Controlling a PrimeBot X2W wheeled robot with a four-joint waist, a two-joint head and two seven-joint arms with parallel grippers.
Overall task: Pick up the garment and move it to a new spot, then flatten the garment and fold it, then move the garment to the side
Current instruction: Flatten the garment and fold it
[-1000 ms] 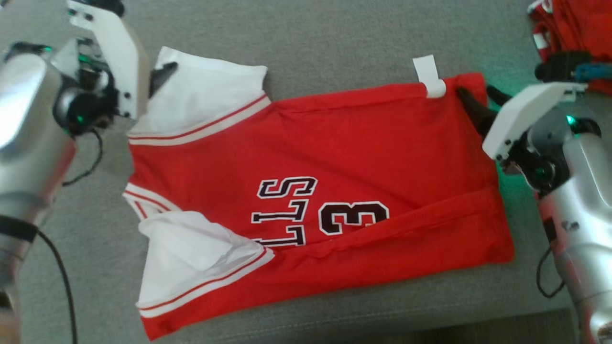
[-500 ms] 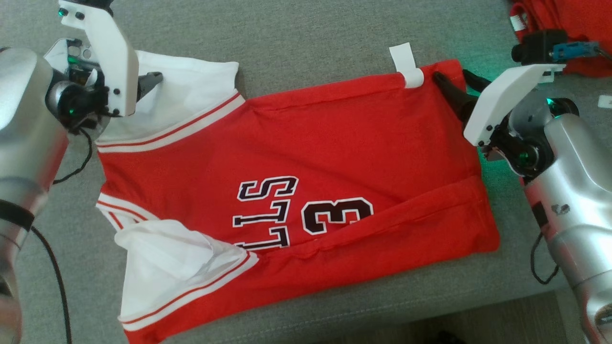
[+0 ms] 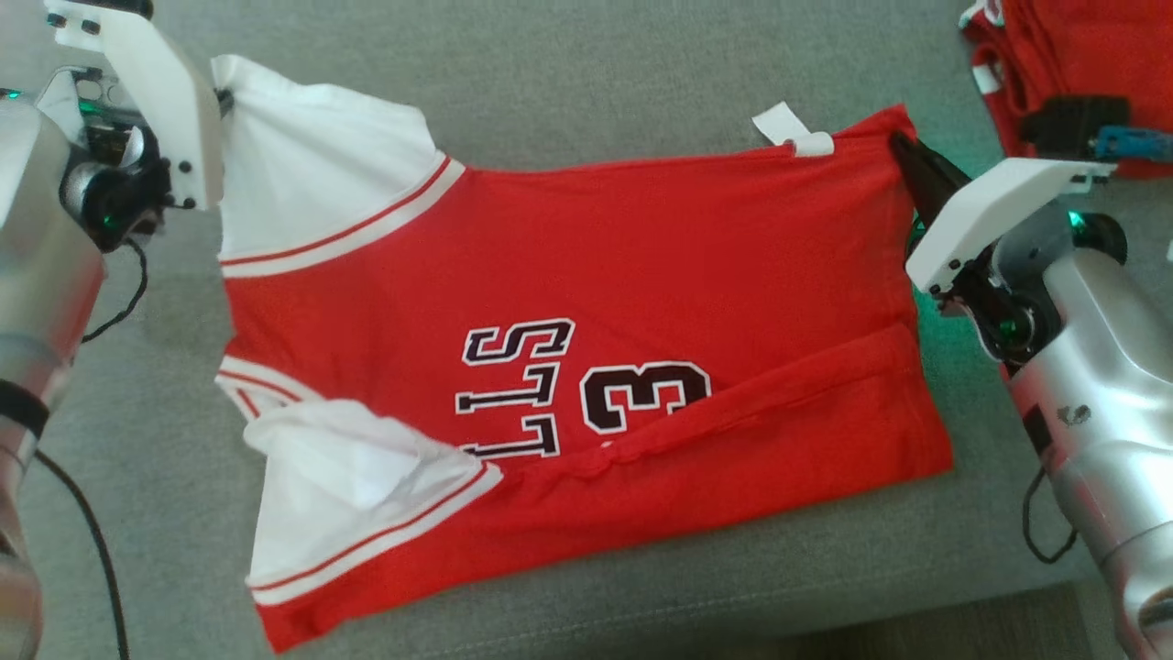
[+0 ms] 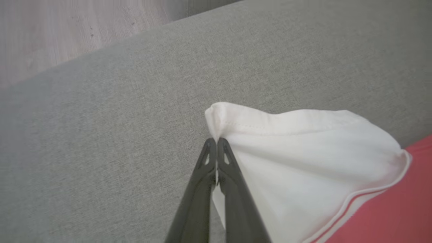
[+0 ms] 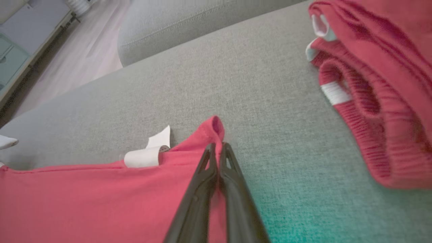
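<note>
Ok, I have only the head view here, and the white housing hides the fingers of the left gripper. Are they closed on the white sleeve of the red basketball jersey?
Observer: Yes. In the left wrist view the left gripper is shut on the corner of the white sleeve. It pinches the stitched edge, with grey fabric sofa beyond.
Operator: Good. And the other arm?
Observer: In the right wrist view the right gripper is shut on the far corner of the red jersey. The cloth stands up in a small peak just past the fingertips.
</note>
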